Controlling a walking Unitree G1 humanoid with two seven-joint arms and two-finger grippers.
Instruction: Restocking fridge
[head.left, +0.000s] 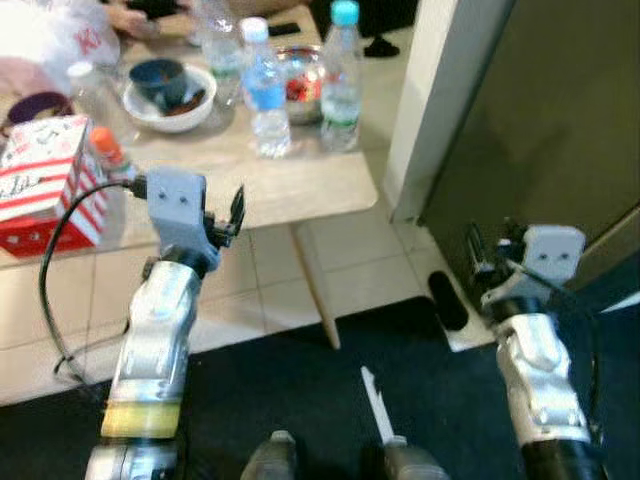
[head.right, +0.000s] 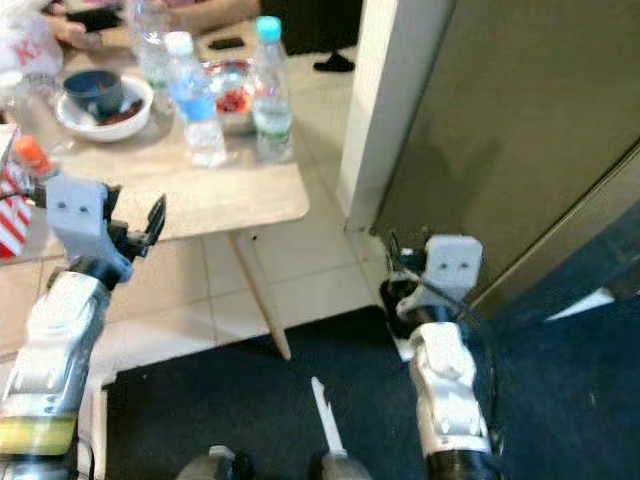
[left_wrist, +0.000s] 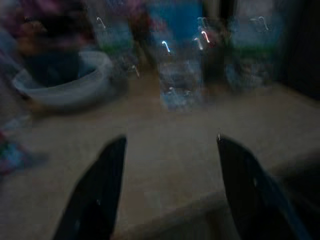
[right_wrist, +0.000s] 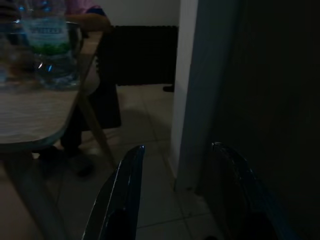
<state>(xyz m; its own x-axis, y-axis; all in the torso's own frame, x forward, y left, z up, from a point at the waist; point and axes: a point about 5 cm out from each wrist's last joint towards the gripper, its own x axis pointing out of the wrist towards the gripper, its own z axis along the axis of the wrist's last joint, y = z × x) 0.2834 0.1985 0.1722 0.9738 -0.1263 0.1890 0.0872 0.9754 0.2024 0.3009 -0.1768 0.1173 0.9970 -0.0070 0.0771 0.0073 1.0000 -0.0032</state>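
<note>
Five bottles (head.left: 266, 90) stood on my wooden table (head.left: 300, 185); tiled floor (head.left: 350, 270) below; left claw (left_wrist: 170, 185) and right claw (right_wrist: 175, 195) both spread, empty

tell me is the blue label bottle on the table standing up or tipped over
Upright. The blue label bottle stands on its base on the table, white cap on top, beside a green-label bottle that is also upright.

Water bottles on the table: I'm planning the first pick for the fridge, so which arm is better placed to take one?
Left. The left gripper is raised at the table edge, open, facing the blue-label bottle. The right gripper hangs low by the fridge door.
</note>
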